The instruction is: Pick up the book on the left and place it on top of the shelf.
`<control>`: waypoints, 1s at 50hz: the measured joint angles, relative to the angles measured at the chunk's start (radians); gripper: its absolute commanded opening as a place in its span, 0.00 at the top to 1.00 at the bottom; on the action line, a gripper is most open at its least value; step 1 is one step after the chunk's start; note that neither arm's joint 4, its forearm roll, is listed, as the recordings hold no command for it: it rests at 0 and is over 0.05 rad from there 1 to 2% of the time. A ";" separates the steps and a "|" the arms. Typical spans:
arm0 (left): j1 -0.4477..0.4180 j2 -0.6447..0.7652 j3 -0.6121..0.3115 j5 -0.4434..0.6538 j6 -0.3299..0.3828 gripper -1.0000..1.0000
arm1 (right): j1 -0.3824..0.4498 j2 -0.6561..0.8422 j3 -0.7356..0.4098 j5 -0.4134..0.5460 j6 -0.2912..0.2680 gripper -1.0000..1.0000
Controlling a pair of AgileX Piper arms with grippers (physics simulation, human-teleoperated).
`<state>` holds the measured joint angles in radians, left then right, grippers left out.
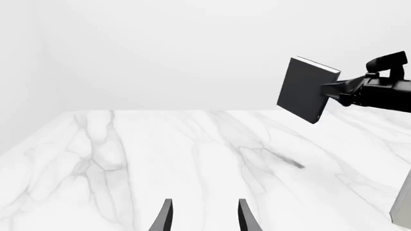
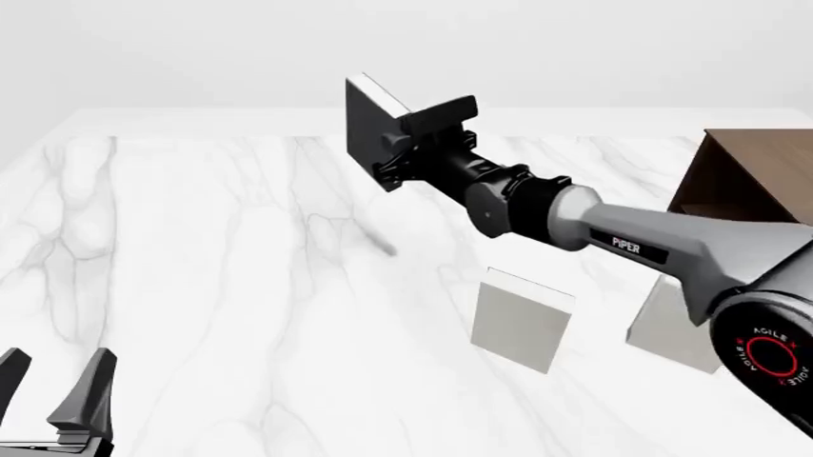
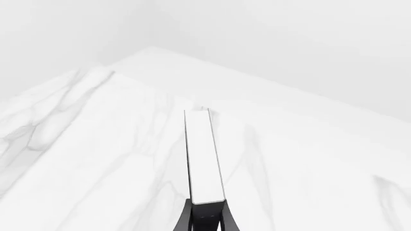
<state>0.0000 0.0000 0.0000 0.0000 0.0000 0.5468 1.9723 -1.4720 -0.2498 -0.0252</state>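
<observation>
The book (image 2: pixel 368 129), black-covered with white page edges, hangs tilted in the air above the far middle of the table. My right gripper (image 2: pixel 396 162) is shut on its right edge. In the left wrist view the book (image 1: pixel 301 89) shows well above the marble, with the right gripper (image 1: pixel 330 91) clamped on its side. Along the right wrist view, the book's white page edge (image 3: pixel 203 159) runs straight out from the right gripper (image 3: pixel 205 211). My left gripper (image 2: pixel 51 390) stands open and empty low at the near left, fingers (image 1: pixel 165 216) apart. The dark brown shelf (image 2: pixel 749 176) stands at the far right.
Two white-covered books stand upright on the marble table (image 2: pixel 190 248): one (image 2: pixel 519 319) near the middle right and one (image 2: pixel 680 324) partly behind the right arm, close to the shelf. A white book's edge (image 1: pixel 403 207) shows in the left wrist view.
</observation>
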 measured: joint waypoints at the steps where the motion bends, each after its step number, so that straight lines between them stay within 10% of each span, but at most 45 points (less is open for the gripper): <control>1: 0.000 0.000 0.000 0.000 0.000 0.00 | 0.001 -0.010 0.008 0.000 -0.002 1.00; 50: 0.000 0.000 0.000 0.000 0.000 0.00 | -0.029 -0.463 0.318 0.090 -0.127 1.00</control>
<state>0.0000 0.0000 0.0000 0.0000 0.0000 0.5180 1.5093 -1.1540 -0.1600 -0.1523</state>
